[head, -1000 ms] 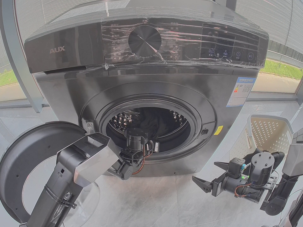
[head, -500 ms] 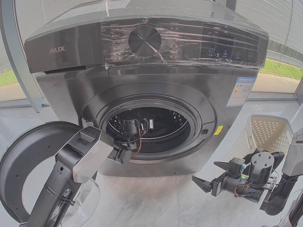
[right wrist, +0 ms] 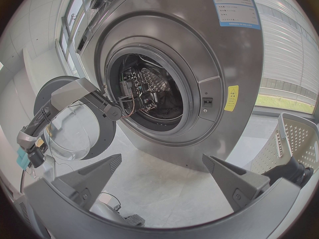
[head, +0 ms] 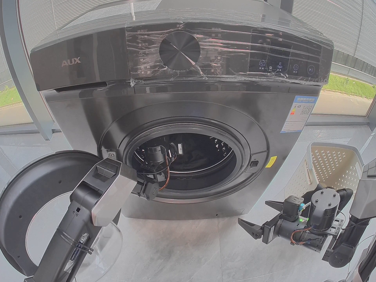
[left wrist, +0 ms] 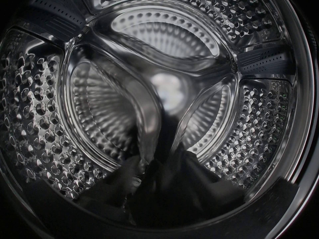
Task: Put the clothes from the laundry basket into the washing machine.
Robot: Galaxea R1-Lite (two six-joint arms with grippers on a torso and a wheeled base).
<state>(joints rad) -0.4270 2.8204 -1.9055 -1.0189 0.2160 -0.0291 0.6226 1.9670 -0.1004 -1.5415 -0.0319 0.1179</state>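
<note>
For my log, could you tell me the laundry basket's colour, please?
The laundry basket is off-white, clearest in right wrist view.

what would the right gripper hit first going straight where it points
Probably the washing machine, its front panel below the door opening. Only bare floor lies between it and the right gripper; depth is unclear.

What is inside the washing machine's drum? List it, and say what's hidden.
Inside the perforated steel drum, dark crumpled clothing lies at the bottom, and the left arm's black wrist sits in the opening. Anything beneath the clothing is covered.
</note>
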